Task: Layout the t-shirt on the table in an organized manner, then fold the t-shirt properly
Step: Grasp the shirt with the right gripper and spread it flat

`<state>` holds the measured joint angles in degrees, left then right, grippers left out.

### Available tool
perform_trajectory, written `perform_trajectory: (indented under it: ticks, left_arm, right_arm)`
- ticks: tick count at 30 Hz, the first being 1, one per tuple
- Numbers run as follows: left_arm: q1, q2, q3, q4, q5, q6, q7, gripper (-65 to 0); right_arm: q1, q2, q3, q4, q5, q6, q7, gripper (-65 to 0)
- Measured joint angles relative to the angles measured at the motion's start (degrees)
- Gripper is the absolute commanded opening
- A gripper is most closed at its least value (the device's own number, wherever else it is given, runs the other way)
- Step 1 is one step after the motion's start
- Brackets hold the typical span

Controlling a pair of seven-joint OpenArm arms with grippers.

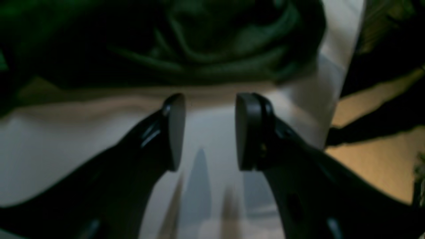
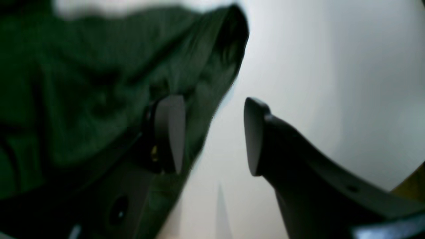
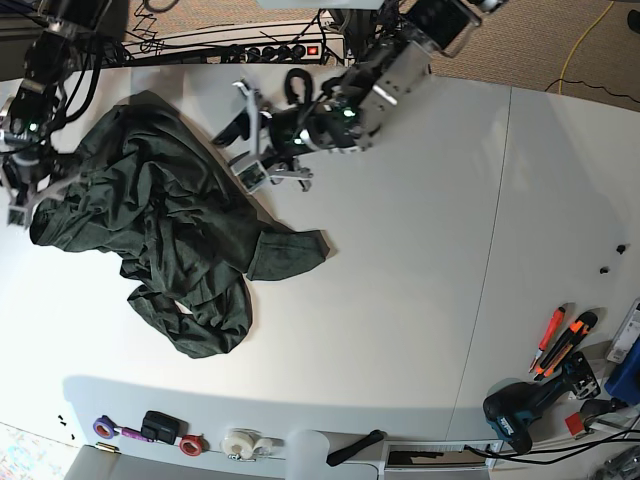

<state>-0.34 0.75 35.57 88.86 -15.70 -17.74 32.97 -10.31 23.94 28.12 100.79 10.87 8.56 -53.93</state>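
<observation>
At the left edge of the large white table (image 3: 420,300), the right gripper (image 3: 22,195) stands open, empty, at the rim of the crumpled dark green cotton t-shirt (image 3: 160,240). The shirt lies bunched on the table's left part. The left gripper (image 3: 250,140) hovers open, empty, just beside the shirt's upper edge.

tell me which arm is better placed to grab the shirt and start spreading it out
Probably the right. Its open gripper already sits at the edge of the crumpled t-shirt, one finger above the cloth. The left gripper, also open, hovers over bare table just short of the fabric.
</observation>
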Motion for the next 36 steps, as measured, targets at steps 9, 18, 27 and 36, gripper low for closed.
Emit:
perform_trajectory:
  ticks: [9,18,27,36]
  left_arm:
    - [-0.20,3.56,-0.07,-1.03,3.37,5.51,-1.01,-39.2]
    - [-4.22,6.82,0.15,-16.33,1.81,5.77,-7.61,-39.2]
    - [-5.44,6.82,0.11,-16.83,2.34,6.19,-7.82,-65.0]
    - [-5.42,6.82,0.11,-16.85,5.44,4.83,-7.34,-65.0]
  right_arm:
    - [1.75,-0.15,-0.02,0.00,0.04,-0.20,-0.20,-36.5]
    - [1.73,-2.43,-0.33,-0.02,-0.11,0.02,1.77,-36.5]
    - [2.89,-2.97,-10.88,-2.36,-0.26,0.00,4.68,-36.5]
    - [10.69,-3.34,-28.50,-7.23,-0.42,0.44,7.56,-36.5]
